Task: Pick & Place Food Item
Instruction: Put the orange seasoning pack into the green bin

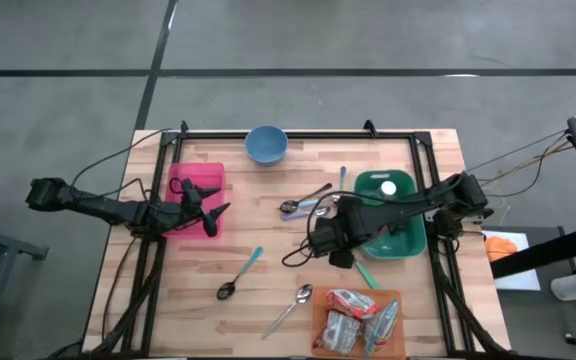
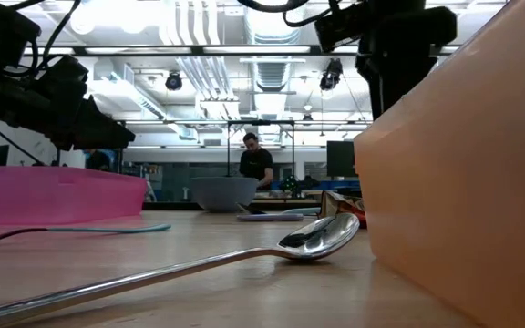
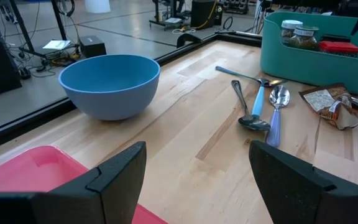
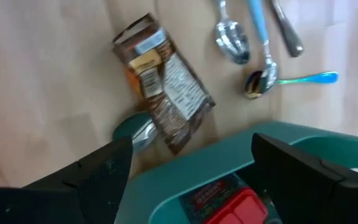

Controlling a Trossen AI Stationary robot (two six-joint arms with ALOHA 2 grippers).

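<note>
a butcher-block table with a black frame stands on a grey concrete floor; the low view looks across it into a bright workshop where a person stands far behind.

the food item nearest the work is a brown snack packet, lying flat on the wood just beside the teal bin, on the side toward the table's middle. in the right wrist view a teal-handled spoon pokes out from under the packet's end next to the bin wall. the right pincer hovers above that packet and the bin's edge, its fingers spread wide with nothing between them. inside the bin lie a red packet and two small jars.

beyond the packet from the bin lies a cluster of spoons, one with a blue handle. farther from the bin, toward the table's near edge, an orange tray holds more wrapped snacks, with a steel spoon just beside it and another teal-handled spoon farther out.

well apart from the bin, at the far edge, sits a blue bowl. the pink tray lies across the table from the bin, and the left pincer hangs over it, fingers wide and empty.
</note>
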